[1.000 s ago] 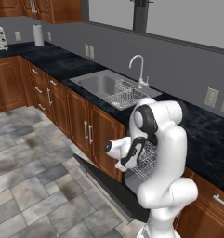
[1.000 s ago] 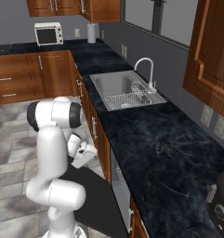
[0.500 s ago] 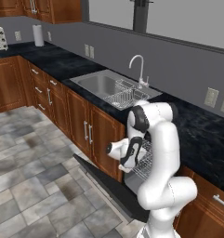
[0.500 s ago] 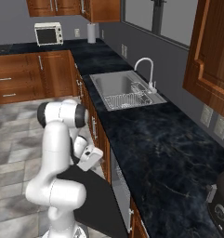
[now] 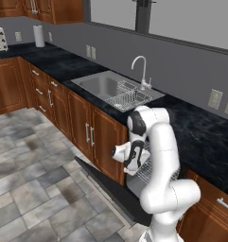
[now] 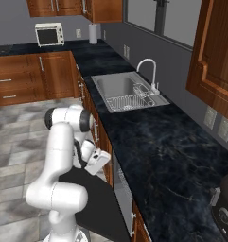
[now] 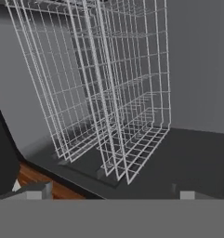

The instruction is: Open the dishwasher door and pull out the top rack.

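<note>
The dishwasher door (image 5: 108, 188) is a flat dark panel swung down and open over the floor, also seen below the arm (image 6: 99, 203). Inside the grey cavity stand thin silver-white wire racks (image 7: 115, 93); the hand view is rolled, so I cannot tell which of them is the top rack. A bit of wire grid (image 5: 152, 164) shows behind the hand at the opening. My gripper (image 5: 134, 160) (image 6: 105, 161) hovers above the door and points into the cavity. It (image 7: 111, 191) is open, a short way from the racks, with nothing between its fingertips.
Brown wooden cabinet doors (image 5: 94, 137) flank the opening on the left. A sink (image 5: 103, 86) with a small wire dish rack (image 5: 128, 98) and a faucet (image 5: 143, 71) sits in the black counter above. Tiled floor (image 5: 30, 189) lies to the left.
The arm has leaned forward and the hand has come a little lower and closer to the dishwasher opening. The jaws have stayed open.
</note>
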